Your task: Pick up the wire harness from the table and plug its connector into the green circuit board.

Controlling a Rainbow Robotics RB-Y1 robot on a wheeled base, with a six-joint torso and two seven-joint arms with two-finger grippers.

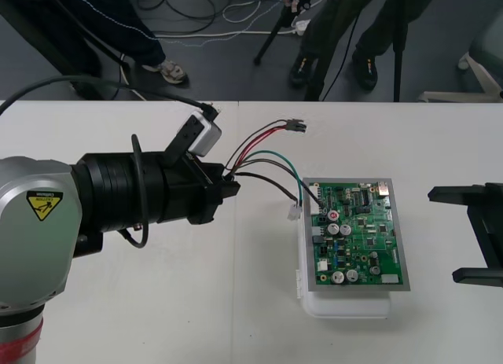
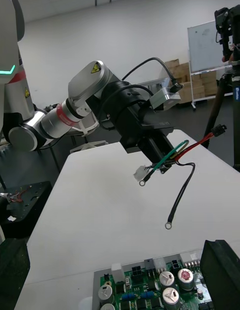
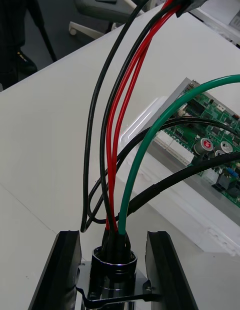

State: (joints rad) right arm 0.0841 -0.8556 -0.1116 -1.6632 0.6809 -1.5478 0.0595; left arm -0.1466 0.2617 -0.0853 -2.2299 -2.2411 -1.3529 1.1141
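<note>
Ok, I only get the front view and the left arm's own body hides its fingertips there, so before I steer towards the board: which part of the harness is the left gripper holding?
Observer: The left wrist view shows the left gripper shut on the round metal socket, wires rising out of it.
Operator: Is the rest dragging on the table?
Observer: No. In the right wrist view the wires hang in the air; a black wire's ring end dangles clear above the table.
Operator: And the black plug?
Observer: Same view: the black plug is in the air too, on the red and black wires, well away from the green circuit board.
</note>
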